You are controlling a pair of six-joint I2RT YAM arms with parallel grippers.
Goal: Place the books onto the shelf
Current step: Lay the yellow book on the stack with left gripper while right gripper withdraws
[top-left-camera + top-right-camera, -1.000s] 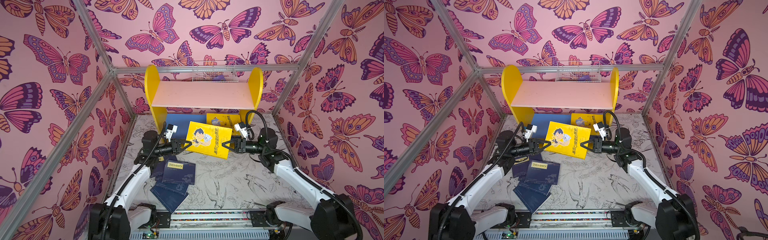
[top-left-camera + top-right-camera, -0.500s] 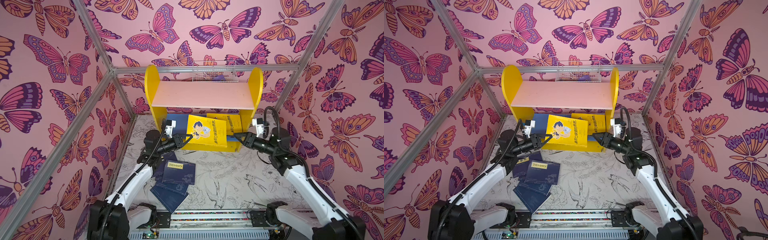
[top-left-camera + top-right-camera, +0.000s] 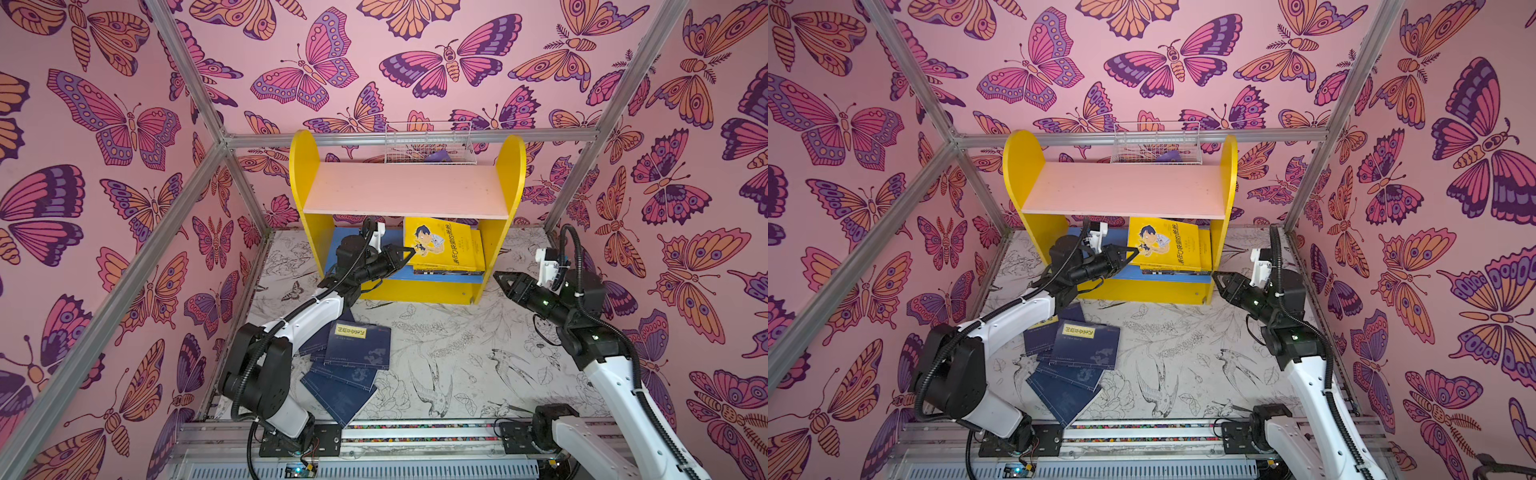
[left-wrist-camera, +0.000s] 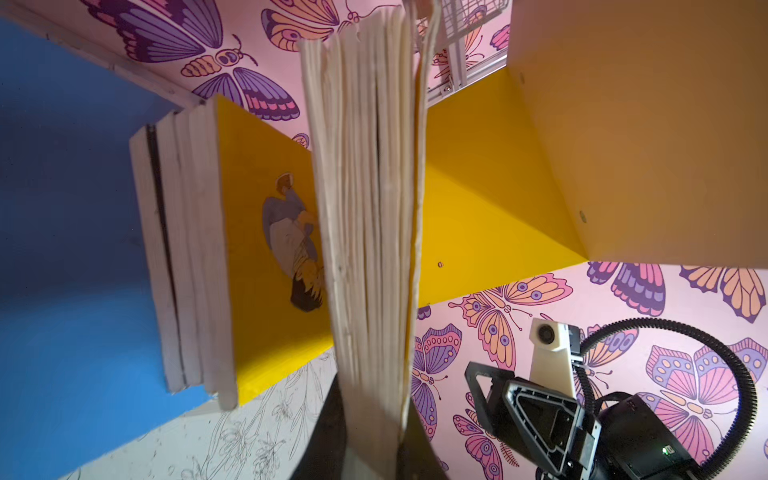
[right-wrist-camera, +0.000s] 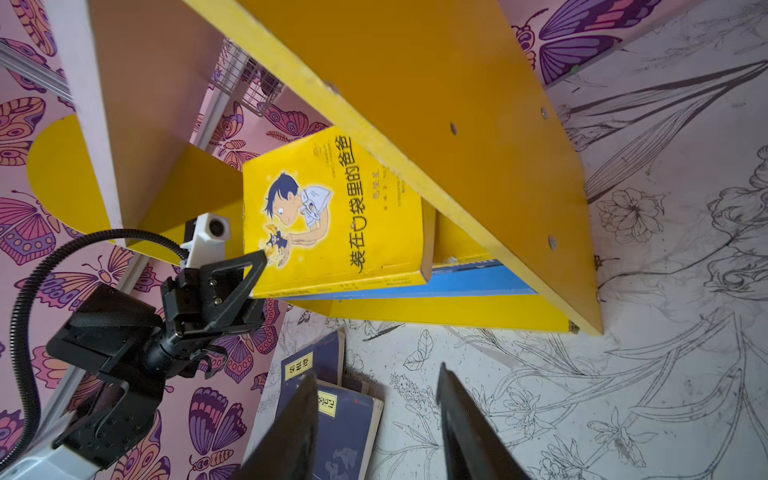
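a second ago the two arms carried the yellow book (image 3: 444, 245) together in the air in front of the shelf (image 3: 304, 178), one gripper on each side of it. now it is different: the book is inside the lower tier, on the right part. it lies, a little tilted it seems, on top of the stack (image 3: 451, 271) of books already on the blue lower board (image 4: 62, 208), and its far edge goes under the pink upper board (image 3: 407, 191). the right gripper (image 3: 500, 278) has let go and moved back to the right. it is now in front of the right side panel, apart from the book, its jaws spread and nothing between them. the left gripper (image 3: 409, 252) is still pressed together on the near left corner of the book, and in the left wrist view the page edges stand between its fingers. so i think this book is almost delivered; the left gripper has only to open and come out. if it pulls back while pinching, the book may come out with it. more work is left after that, because several navy books (image 3: 357, 351) lie in a loose pile on the floor (image 3: 457, 353), beside the left arm and apart from the shelf.
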